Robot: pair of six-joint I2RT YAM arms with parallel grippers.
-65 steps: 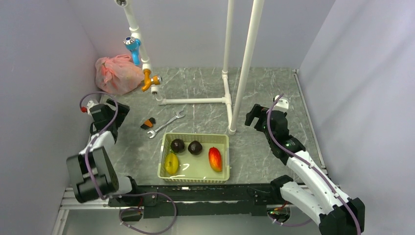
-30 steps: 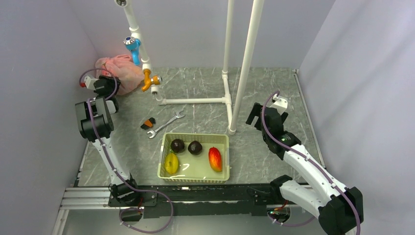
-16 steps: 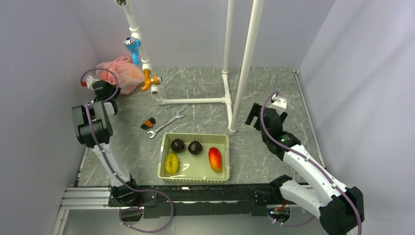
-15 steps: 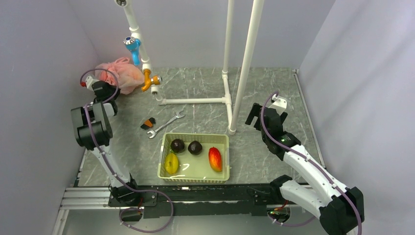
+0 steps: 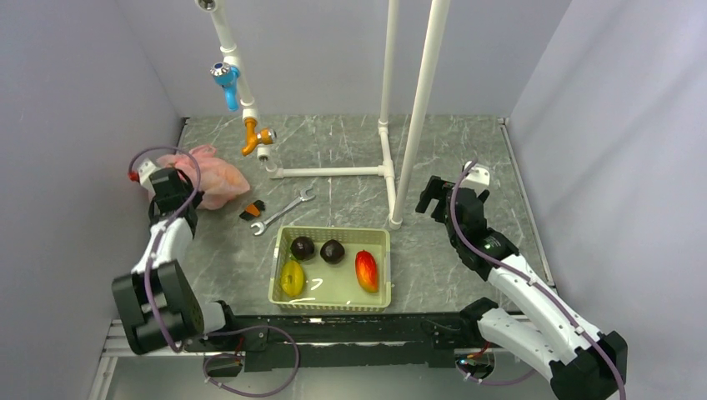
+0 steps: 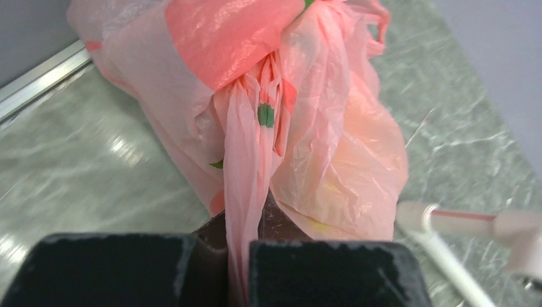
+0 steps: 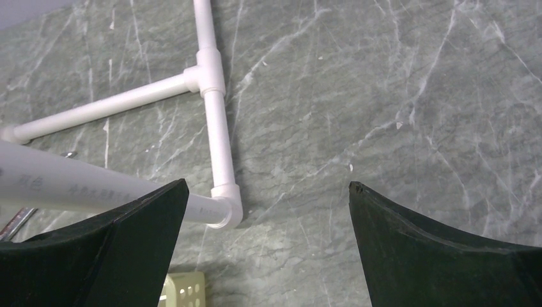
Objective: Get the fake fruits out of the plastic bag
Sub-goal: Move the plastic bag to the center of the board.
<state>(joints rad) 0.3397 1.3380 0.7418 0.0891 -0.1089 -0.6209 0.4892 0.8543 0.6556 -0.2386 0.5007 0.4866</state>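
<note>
While the left end effector (image 6: 238, 259) pinches a twisted strand of the plastic bag (image 6: 319, 147) between almost closed jaws, the bag lies crumpled on the desk (image 5: 333, 150) at the left side, near the wrench (image 5: 282, 210). Fake fruits are hidden by the pink film; only green specks (image 6: 265, 115) show. Right end effector (image 7: 265, 192) hangs spread wide, holding nothing, over bare desk beside the white pipe frame (image 7: 214, 109).

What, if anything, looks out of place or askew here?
Only the plastic bag: the left gripper pinches a twisted strand of it, so it lies crumpled and stretched. Nothing looks spilled.
</note>
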